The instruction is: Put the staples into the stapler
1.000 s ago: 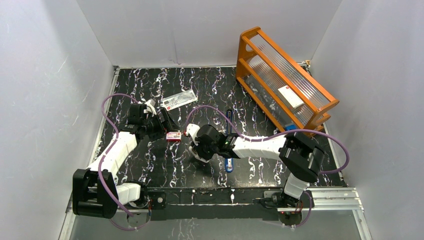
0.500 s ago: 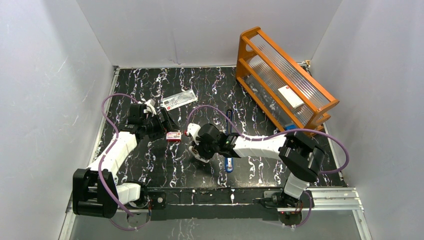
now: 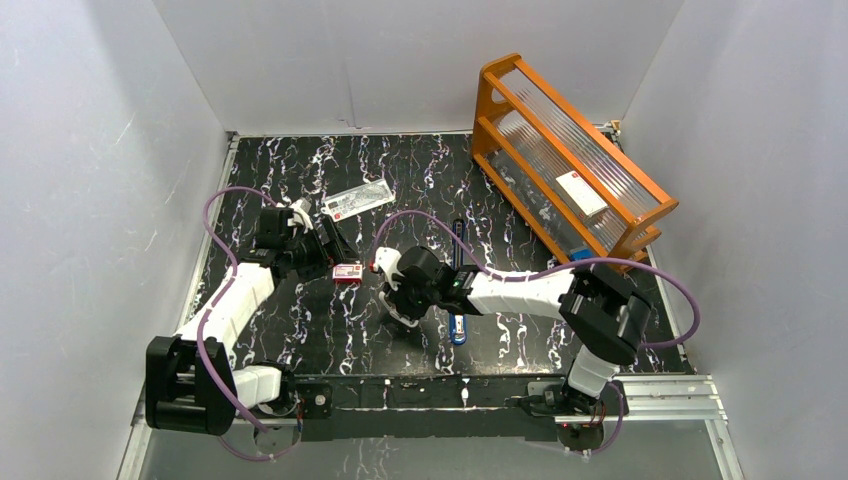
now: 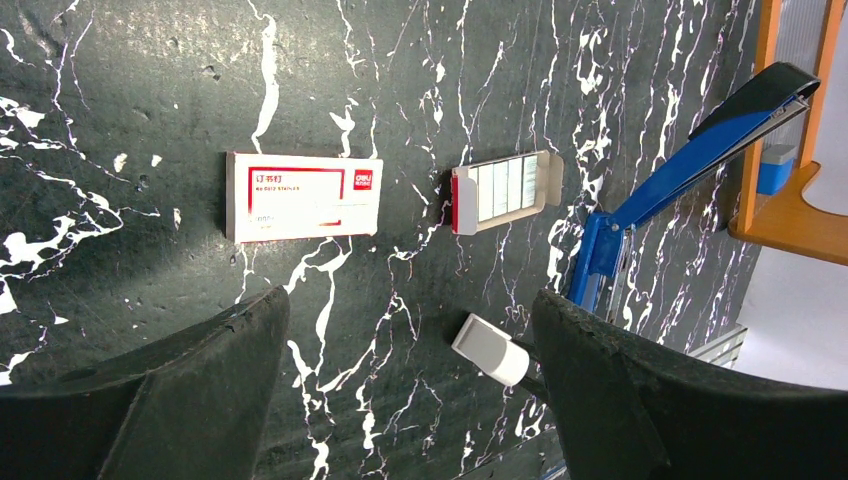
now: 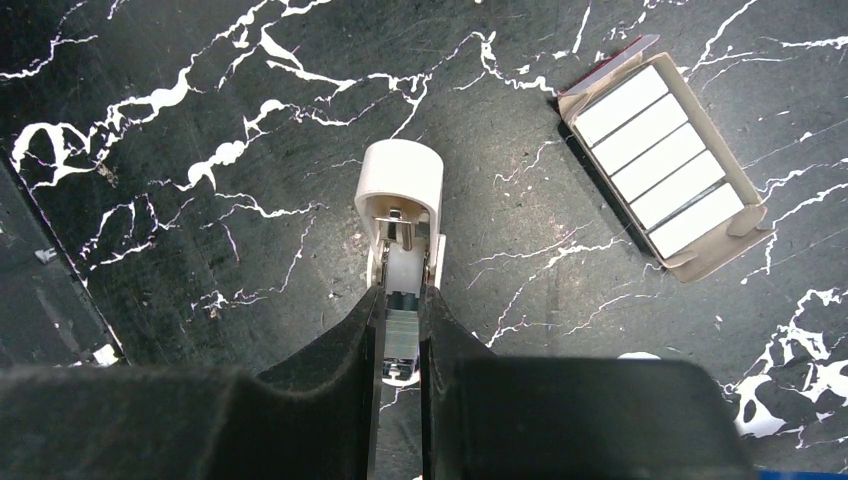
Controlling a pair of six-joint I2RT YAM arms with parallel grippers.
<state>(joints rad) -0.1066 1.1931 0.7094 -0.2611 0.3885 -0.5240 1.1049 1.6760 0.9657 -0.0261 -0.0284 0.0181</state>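
Our right gripper (image 5: 402,300) had its jaws drawn in narrow on the near end of a small white-silver stapler (image 5: 400,185), low over the table (image 5: 150,150); we could not tell whether it touched the surface. Our left gripper (image 4: 408,310) hung wide and held nothing, above a red-and-white box (image 4: 305,195). The staples (image 5: 655,160) lay as grey strips side by side in a shallow cardboard tray (image 5: 745,222), just beside the small stapler and untouched. A second stapler (image 4: 700,145) stood beyond the tray with its blue top swung up.

We judged the main risk to be in the right gripper's hold on the small open stapler. Gripped only by one end, it could pivot or slip, and it could knock the light tray. The strips lay loose, so a careless pinch might take several at once, snap one, or push the tray away. A brush against the raised top could shut or shift the blue stapler.
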